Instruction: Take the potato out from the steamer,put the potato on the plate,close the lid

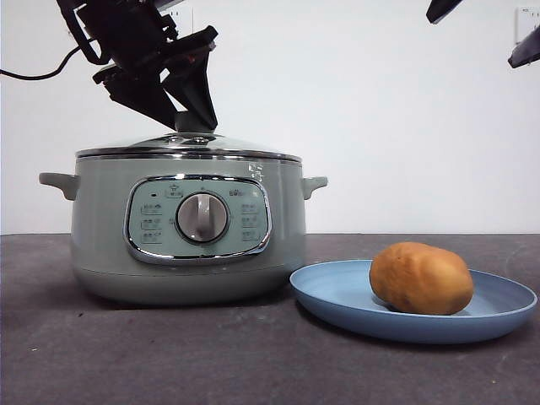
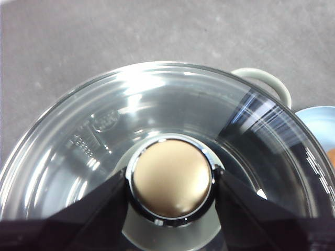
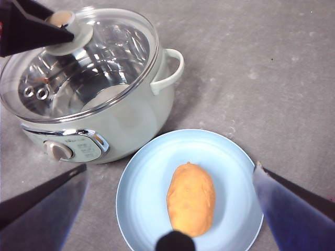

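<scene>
The sage-green steamer (image 1: 101,236) stands at the left with the glass lid (image 1: 236,148) seated on its rim. My left gripper (image 1: 192,122) comes down from the upper left, its jaws shut on either side of the lid's knob (image 2: 171,178). The golden-brown potato (image 1: 422,278) lies on the light-blue plate (image 1: 337,295) to the right of the steamer. My right gripper (image 3: 170,167) hangs open and empty high above the plate (image 3: 141,188) and potato (image 3: 191,198). It shows only as black tips at the front view's top right corner.
The steamer's side handle (image 1: 314,184) points toward the plate, with a small gap between pot and plate. The dark grey table (image 1: 253,363) runs in front of both. A white wall stands behind.
</scene>
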You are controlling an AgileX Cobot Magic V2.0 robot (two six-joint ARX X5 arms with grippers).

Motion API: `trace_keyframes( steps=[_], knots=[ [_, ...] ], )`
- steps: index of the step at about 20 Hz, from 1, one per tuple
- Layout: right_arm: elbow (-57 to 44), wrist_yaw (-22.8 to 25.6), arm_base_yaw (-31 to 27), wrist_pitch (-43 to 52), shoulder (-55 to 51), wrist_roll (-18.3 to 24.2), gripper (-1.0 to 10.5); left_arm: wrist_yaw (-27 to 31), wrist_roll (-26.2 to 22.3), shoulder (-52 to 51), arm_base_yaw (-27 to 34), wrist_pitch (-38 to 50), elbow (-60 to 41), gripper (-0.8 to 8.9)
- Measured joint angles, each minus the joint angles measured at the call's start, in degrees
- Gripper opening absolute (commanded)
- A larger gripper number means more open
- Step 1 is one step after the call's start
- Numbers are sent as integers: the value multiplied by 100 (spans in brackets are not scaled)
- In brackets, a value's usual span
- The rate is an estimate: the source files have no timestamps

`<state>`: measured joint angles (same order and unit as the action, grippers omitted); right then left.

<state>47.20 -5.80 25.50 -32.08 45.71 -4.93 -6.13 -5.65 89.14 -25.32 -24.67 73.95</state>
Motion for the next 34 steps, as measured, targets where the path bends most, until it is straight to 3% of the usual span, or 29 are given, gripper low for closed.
trace_keyframes(
  steps=[4, 5, 7, 8, 9, 15, 22, 26, 28, 30, 32, 34],
  knots=[
    [0, 0, 0, 0, 0, -2, 566, 0, 9, 0, 0, -17, 9, 21],
    [0, 0, 0, 0, 0, 0, 566, 0, 11, 0, 0, -17, 9, 126],
    [0, 0, 0, 0, 0, -2, 566, -2, 11, 0, 0, -17, 9, 465],
    [0, 0, 0, 0, 0, -2, 566, -2, 11, 0, 0, -17, 9, 532],
    [0, 0, 0, 0, 0, -2, 566, -2, 20, 0, 0, -17, 9, 534],
    [0, 0, 0, 0, 0, 0, 566, 2, -7, -341, -24, -269, 7, 534],
    [0, -24, 0, -203, 0, -2, 566, -9, -17, -1869, -24, -1384, 9, 534],
    [0, -614, 0, -721, 0, 0, 562, -63, -15, -2780, -33, -2507, 9, 523],
    [0, -955, 0, -962, 0, 0, 498, -245, -17, -3082, -35, -3014, 9, 322],
    [0, -1292, 0, -1213, 0, -2, 247, -428, -15, -3244, -35, -3445, 9, 2],
    [0, -1471, 0, -1419, 0, 0, -28, -481, -15, -3309, -35, -3777, 9, -5],
    [0, -1504, 0, -1488, 0, -2, -7, -481, -15, -3307, -35, -3895, 9, -5]
  ],
)
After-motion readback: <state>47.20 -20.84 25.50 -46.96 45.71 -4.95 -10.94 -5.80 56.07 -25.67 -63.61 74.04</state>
